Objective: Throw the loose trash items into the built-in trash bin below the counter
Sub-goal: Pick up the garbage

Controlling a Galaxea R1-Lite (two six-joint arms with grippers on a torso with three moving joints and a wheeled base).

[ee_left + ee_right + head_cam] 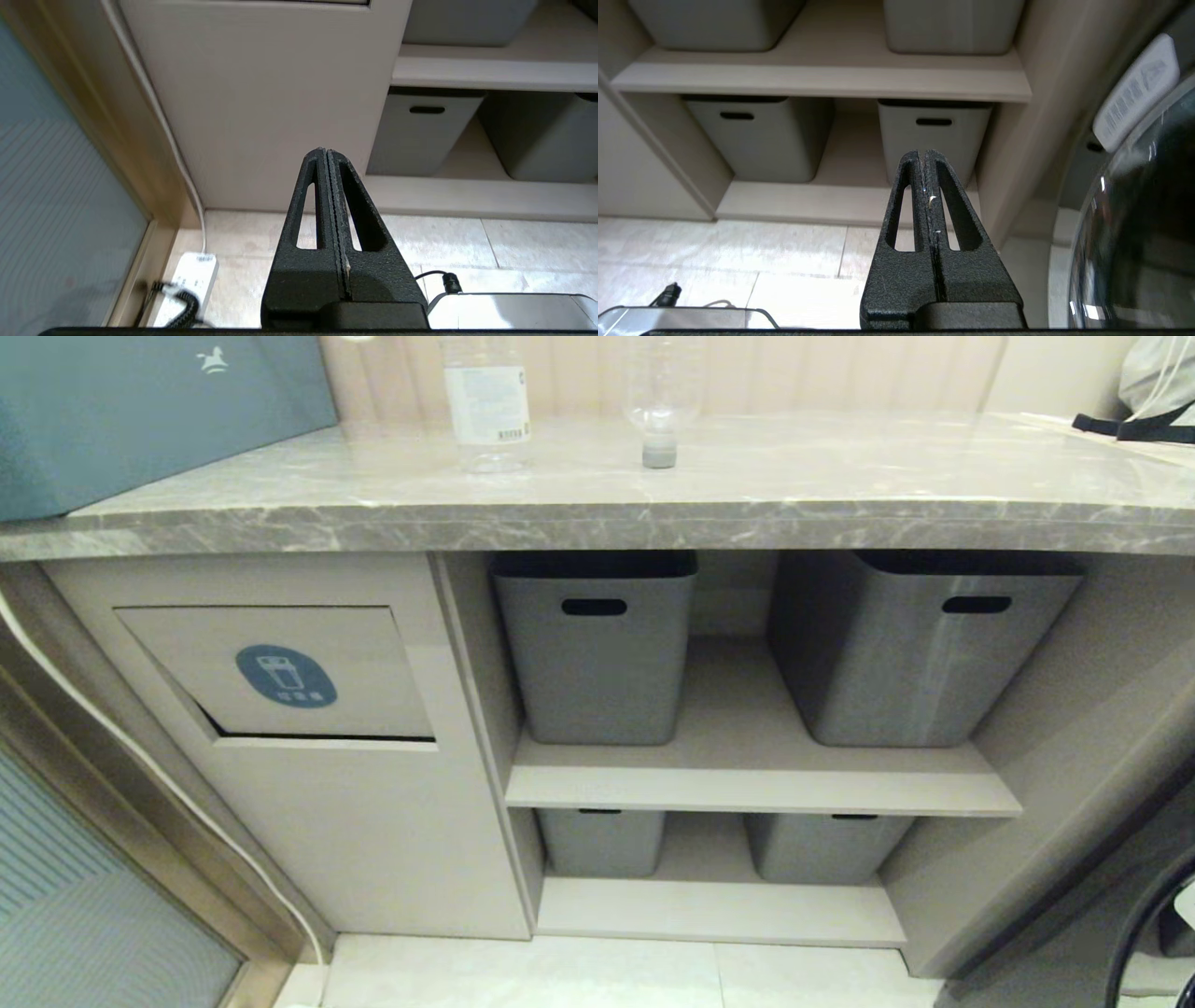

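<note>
Both our left gripper (327, 154) and right gripper (926, 156) sit pressed together, empty.
Top of frame, the cap-down bottle (661, 401) could topple if we nudge it.

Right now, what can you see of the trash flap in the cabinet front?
The beige rectangular tilting flap sits in the beige cabinet front, below the left part of the grey-brown marble-patterned counter. Its surface looks smooth and matte. A round blue-grey sticker with a bin icon sits near its middle. A dark gap shows along its lower edge and lower left side, so it seems slightly ajar. Nothing touches it.
</note>
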